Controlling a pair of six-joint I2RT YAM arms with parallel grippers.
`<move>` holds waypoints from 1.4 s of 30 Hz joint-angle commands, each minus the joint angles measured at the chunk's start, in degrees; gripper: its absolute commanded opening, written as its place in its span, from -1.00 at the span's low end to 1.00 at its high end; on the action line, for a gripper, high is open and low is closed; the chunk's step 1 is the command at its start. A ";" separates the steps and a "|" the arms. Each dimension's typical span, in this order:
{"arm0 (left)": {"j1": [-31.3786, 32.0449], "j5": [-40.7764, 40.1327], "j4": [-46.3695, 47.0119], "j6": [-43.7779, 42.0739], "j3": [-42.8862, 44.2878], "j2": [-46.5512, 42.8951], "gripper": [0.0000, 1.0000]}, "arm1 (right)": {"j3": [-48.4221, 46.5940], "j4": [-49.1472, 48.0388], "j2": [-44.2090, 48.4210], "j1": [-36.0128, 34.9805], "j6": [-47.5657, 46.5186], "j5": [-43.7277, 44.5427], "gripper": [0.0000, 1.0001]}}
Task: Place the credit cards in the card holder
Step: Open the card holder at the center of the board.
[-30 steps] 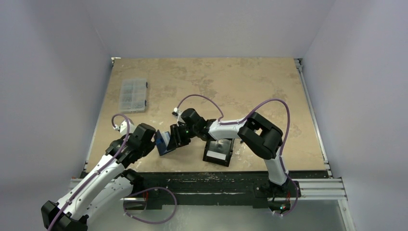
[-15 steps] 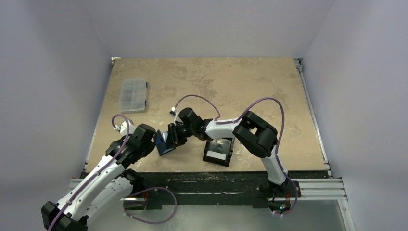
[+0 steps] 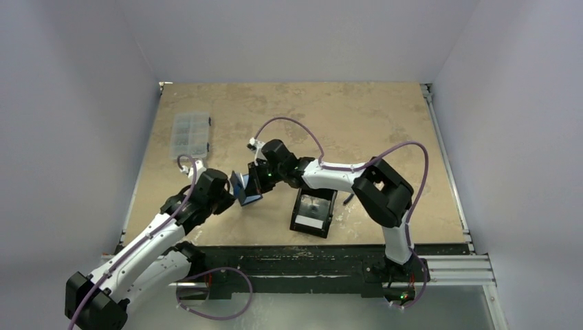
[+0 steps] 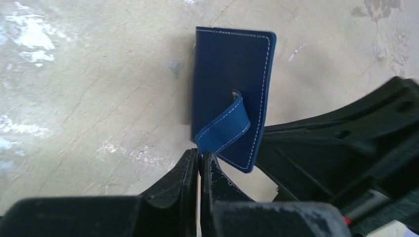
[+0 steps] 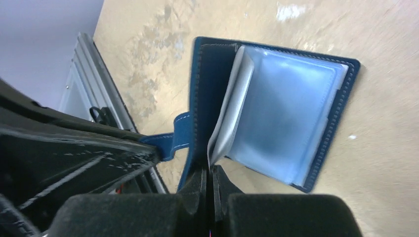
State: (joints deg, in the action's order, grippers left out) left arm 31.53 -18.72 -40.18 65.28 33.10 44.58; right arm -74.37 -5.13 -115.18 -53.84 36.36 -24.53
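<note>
The card holder (image 3: 245, 187) is a navy-blue folding wallet held open off the table between my two grippers. Its outer cover (image 4: 232, 74) faces the left wrist view. Its pale blue plastic sleeves (image 5: 286, 123) show in the right wrist view. My left gripper (image 4: 200, 159) (image 3: 232, 190) is shut on the end of the snap strap (image 4: 223, 129). My right gripper (image 5: 210, 172) (image 3: 256, 182) is shut at the holder's lower edge, where a sleeve corner runs into the closed jaws. I cannot make out any credit cards.
A black box-shaped tray (image 3: 302, 223) with a white label and pale contents sits just right of the holder, under the right forearm. A clear compartment box (image 3: 190, 135) lies at the far left. Metal rails line the table's right and near edges.
The right gripper has closed at the holder's lower edge. Both grippers and the card holder have shifted away from the near edge and slightly right; the left arm has stretched forward.
</note>
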 commanded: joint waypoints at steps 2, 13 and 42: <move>0.11 3.17 4.14 -1.64 1.98 2.89 -1.00 | -5.35 7.10 5.12 0.23 -10.84 2.38 -1.00; 0.02 -3.27 -11.13 1.18 8.33 -1.16 0.27 | -12.28 14.70 -0.18 -0.98 -15.00 0.88 -0.34; -10.97 -2.17 0.15 -8.09 5.52 9.78 -0.10 | 5.46 -13.71 2.28 2.93 9.17 -11.51 -0.28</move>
State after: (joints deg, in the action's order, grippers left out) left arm 25.74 -24.16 -44.29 55.68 45.25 57.54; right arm -71.18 -13.74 -116.01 -52.80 42.78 -33.63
